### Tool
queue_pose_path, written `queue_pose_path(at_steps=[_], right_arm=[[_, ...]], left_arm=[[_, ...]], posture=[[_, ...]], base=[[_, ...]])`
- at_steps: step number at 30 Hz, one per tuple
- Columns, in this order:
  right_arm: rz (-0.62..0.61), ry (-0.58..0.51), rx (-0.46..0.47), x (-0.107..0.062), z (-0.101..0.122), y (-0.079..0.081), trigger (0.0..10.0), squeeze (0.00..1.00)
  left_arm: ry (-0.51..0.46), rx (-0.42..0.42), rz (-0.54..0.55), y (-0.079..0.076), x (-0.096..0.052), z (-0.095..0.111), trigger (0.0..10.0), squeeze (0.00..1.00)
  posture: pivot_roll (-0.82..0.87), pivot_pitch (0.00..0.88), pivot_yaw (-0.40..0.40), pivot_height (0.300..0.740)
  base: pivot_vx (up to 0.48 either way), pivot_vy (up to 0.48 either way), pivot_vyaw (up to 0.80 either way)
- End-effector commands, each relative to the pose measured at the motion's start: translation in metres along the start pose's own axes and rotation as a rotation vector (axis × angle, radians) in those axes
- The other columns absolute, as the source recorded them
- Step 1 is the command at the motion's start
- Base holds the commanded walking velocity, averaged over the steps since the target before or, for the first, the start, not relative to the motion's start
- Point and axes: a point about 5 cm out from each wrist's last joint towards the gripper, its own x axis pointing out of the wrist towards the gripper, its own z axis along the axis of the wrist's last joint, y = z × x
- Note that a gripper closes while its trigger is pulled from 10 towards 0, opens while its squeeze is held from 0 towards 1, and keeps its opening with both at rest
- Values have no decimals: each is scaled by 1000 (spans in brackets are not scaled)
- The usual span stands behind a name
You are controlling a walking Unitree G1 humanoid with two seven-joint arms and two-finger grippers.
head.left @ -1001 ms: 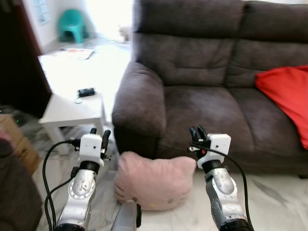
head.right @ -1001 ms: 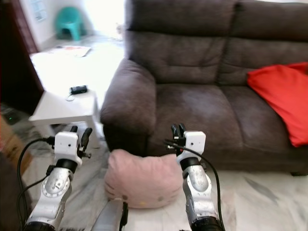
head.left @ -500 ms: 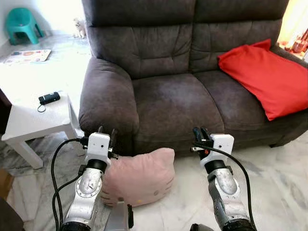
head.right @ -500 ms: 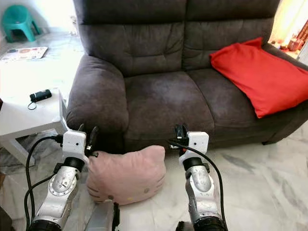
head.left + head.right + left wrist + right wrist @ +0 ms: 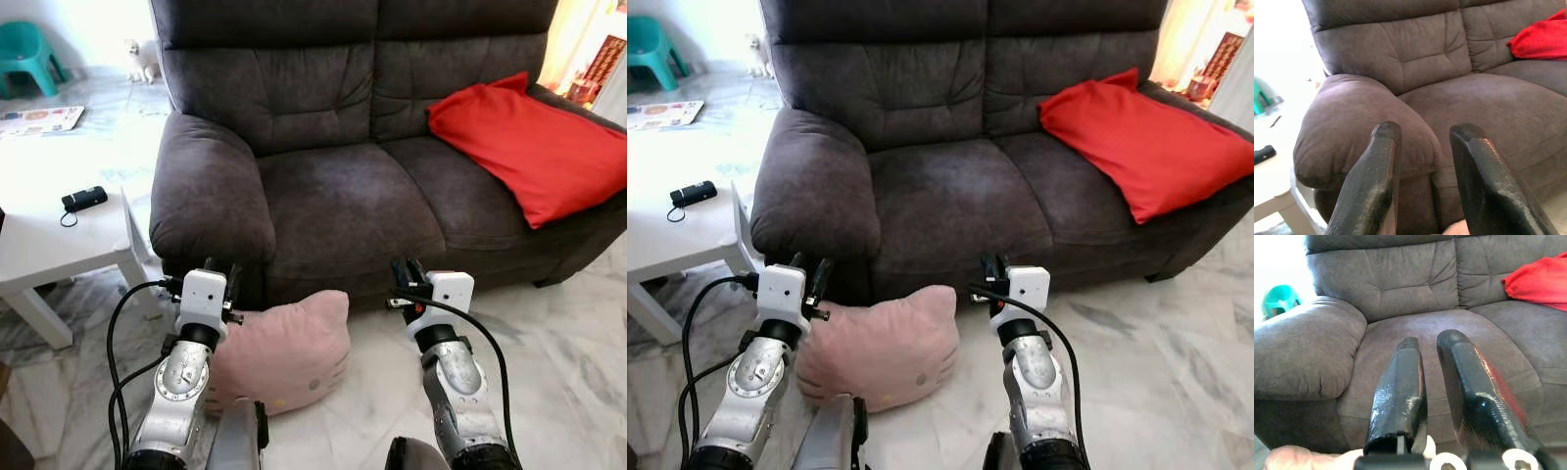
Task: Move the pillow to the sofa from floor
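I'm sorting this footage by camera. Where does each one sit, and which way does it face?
Left eye and right eye views: on the head, looking forward and down at the sofa, the pink pillow on the floor and both arms, left gripper and right gripper raised.
Left wrist view: on the left wrist, looking along its parted fingers at the sofa armrest.
Right wrist view: along its near-closed fingers at the seat.
Shared: all show the sofa and red cushion.
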Motion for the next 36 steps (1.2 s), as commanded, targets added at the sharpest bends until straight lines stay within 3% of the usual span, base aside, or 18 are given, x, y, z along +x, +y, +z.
queue_pose_path(at_steps=[1,6,25,36], right_arm=[[-2,11,-9,1,1,0,10000,0],[1,3,-13,2,1,1,10000,0],[43,-10,-40,2,2,6,10000,0],[71,-13,-41,2,2,9,10000,0]], left_arm=[[12,-10,-8,-1,0,-1,10000,0],[13,-11,-9,-1,0,-2,10000,0],[23,-13,-35,-3,1,-3,10000,0],[24,-13,-39,-4,1,-3,10000,0]], posture=[[136,29,-16,581],[137,31,-16,546],[145,31,-15,546],[144,31,-14,546]], base=[[0,0,0],[0,0,0],[0,0,0],[0,0,752]])
